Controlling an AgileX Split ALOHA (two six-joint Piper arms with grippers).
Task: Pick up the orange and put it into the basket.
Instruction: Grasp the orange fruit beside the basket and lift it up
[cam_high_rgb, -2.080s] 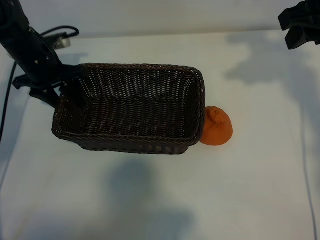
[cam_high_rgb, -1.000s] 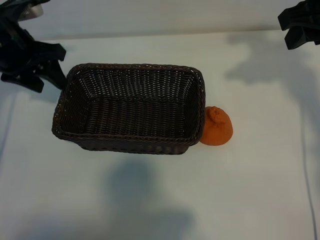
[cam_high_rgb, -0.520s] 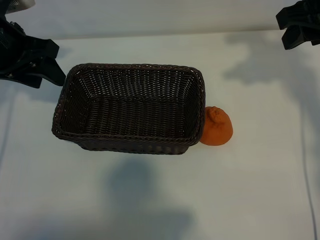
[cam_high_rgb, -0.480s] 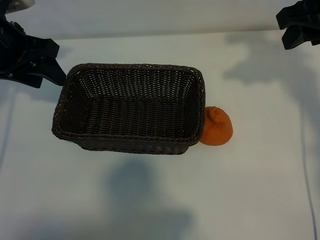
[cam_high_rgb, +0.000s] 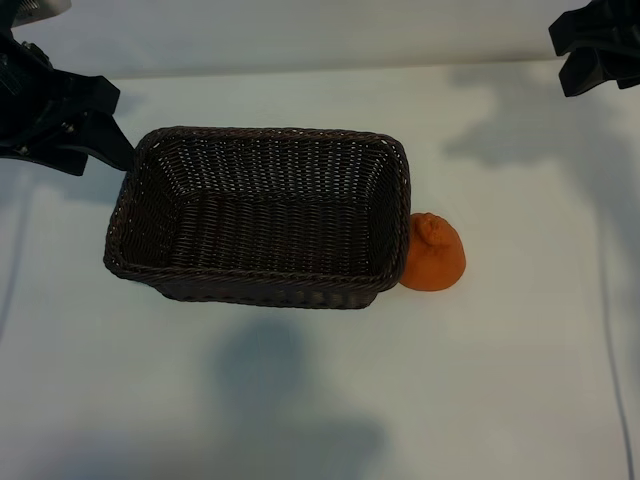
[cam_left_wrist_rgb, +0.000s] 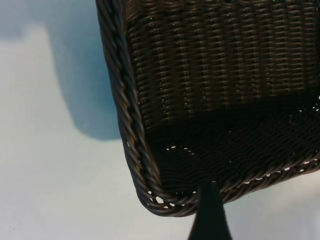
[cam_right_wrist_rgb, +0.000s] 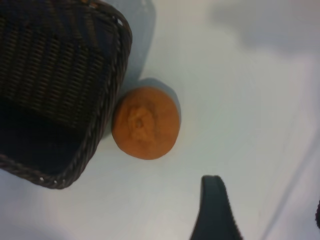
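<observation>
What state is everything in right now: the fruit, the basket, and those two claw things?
Orange: on the table, against the basket's right end, not held.
Basket: upright, empty.
Left gripper: open, holding nothing, by the basket's upper-left corner.
Right gripper: open, holding nothing, at the far right.

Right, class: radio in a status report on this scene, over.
Left gripper open by basket corner, empty. Right gripper open, far corner, empty. Orange on table against basket, untouched. Nothing in the way.
</observation>
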